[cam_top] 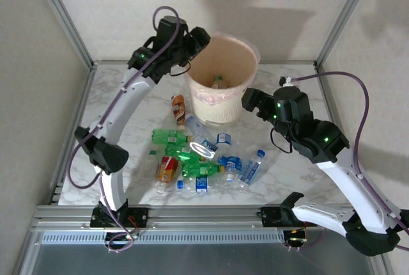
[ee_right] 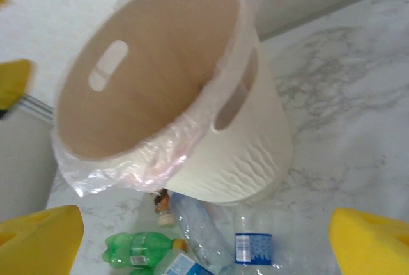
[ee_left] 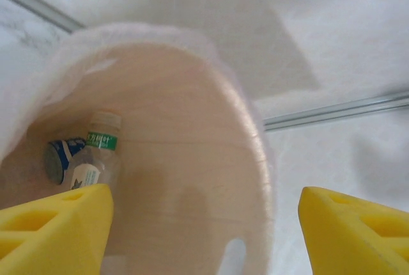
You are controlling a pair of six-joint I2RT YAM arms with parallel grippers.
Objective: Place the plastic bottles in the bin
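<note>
1. Overhead, bin (cam_top: 220, 105) stands upper centre of frame; bottles (ee_left: 96, 153) lie at its bottom.
2. Left gripper (ee_left: 204, 224) hangs over bin mouth, fingers spread, empty.
3. Right gripper (ee_right: 204, 236) faces bin, fingers spread, empty.
4. Loose bottles (cam_top: 192, 158) cluster mid-frame on table (cam_top: 287, 160), below bin.

Top cam sits high behind arm bases (cam_top: 118, 214), looking down on whole table (cam_top: 281, 179). Left wrist cam peers into bin (ee_left: 192, 160) close-up; right wrist cam sees same bin from outside, upper centre of frame.
</note>
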